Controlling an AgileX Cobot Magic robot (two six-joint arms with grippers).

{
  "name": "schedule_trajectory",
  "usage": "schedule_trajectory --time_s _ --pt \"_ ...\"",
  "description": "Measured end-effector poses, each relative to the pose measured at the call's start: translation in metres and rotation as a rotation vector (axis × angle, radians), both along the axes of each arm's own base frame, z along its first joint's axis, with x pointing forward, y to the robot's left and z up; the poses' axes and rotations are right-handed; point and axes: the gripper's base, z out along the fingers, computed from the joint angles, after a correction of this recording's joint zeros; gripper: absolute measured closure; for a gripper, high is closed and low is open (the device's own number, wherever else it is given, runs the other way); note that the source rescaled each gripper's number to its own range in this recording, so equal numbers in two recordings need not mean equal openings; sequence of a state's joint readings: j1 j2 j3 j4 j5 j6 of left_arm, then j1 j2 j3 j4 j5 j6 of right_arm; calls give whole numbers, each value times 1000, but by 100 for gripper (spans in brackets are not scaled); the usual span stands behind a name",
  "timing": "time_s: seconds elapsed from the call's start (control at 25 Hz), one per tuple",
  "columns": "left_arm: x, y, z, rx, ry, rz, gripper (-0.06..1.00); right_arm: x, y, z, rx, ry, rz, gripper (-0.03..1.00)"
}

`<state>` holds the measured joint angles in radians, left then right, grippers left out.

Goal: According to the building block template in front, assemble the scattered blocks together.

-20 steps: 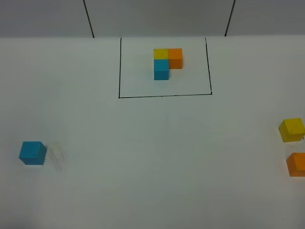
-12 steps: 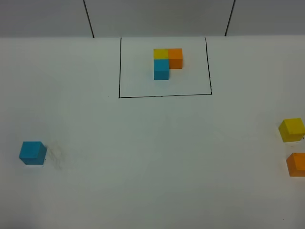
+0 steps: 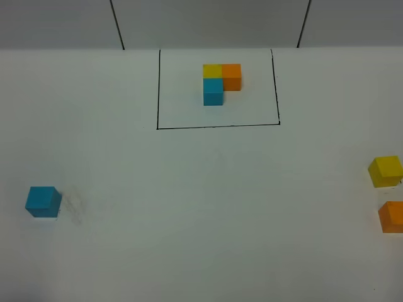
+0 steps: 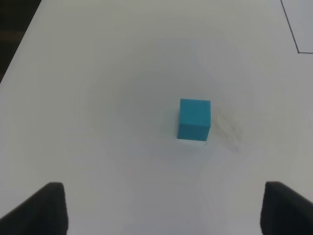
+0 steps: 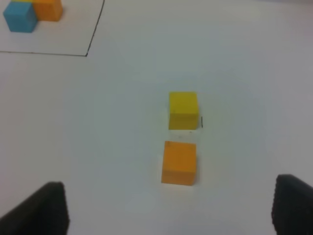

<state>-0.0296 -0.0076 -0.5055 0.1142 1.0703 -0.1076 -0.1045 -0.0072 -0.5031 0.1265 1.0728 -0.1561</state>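
Observation:
The template, a yellow, orange and blue cube trio, sits inside a black drawn rectangle at the table's far middle. It also shows in the right wrist view. The loose blue cube lies at the near left, and in the left wrist view it is ahead of my open, empty left gripper. The loose yellow cube and orange cube lie at the right edge, a small gap between them. In the right wrist view the yellow cube and orange cube lie ahead of my open, empty right gripper.
A faint grey smudge marks the white table just right of the blue cube. The table's left edge shows in the left wrist view. Two dark lines run down the back wall.

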Motion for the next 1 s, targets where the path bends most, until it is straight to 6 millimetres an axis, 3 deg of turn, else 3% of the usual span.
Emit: schedule_trajectory --time_s 0.32,0.48,0.6,0.8,1.0 --pt "2 0 1 -1 13 1 26 0 0 0 0 0 0 26" --pt "18 -1 17 -4 95 5 26 0 0 0 0 0 0 26" --pt "42 -1 35 -13 190 16 26 0 0 0 0 0 0 26" --pt "102 -3 55 -7 375 20 26 0 0 0 0 0 0 26" --pt "169 -6 46 -3 578 15 18 0 0 0 0 0 0 26"
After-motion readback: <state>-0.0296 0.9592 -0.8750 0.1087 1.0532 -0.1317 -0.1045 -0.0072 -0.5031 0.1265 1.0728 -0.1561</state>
